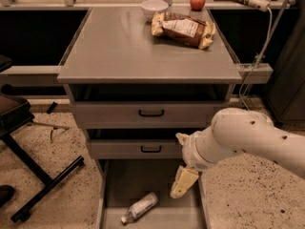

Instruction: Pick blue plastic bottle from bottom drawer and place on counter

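Note:
The blue plastic bottle (139, 207) lies on its side on the floor of the open bottom drawer (143, 180), near the drawer's front, cap pointing front-left. My gripper (183, 182) hangs over the right side of the drawer, above and to the right of the bottle and apart from it. The white arm reaches in from the right. The grey counter (138, 46) is the cabinet's broad top.
A brown-yellow snack bag (183, 28), a white bowl (154, 6) and a red apple (197, 1) sit at the counter's back right. Two closed drawer fronts with black handles (151, 112) are above the open drawer. A black chair base (43, 178) stands on the floor at left.

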You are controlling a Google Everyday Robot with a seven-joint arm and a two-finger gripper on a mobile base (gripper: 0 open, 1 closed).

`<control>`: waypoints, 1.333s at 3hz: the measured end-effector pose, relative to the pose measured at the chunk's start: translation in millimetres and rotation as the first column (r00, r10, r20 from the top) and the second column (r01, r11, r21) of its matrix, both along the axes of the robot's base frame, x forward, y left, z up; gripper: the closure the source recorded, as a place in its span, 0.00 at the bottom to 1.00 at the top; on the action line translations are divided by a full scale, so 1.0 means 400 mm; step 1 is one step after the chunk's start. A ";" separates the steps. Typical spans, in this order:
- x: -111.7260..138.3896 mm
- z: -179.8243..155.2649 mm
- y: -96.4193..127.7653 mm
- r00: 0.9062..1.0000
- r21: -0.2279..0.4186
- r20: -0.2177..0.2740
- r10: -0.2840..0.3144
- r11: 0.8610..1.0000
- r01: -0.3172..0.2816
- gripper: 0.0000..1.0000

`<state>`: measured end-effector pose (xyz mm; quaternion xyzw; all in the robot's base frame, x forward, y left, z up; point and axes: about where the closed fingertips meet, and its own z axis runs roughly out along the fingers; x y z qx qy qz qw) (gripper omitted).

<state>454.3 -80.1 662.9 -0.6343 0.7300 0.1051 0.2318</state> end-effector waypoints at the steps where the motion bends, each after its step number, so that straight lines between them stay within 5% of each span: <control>1: 0.008 -0.049 0.003 1.000 0.023 -0.001 -0.001 1.000 0.001 0.00; 2: 0.023 -0.200 0.002 1.000 0.069 -0.007 -0.024 0.997 0.024 0.00; 4: 0.106 -0.449 0.057 0.992 0.172 0.058 -0.115 0.980 0.104 0.00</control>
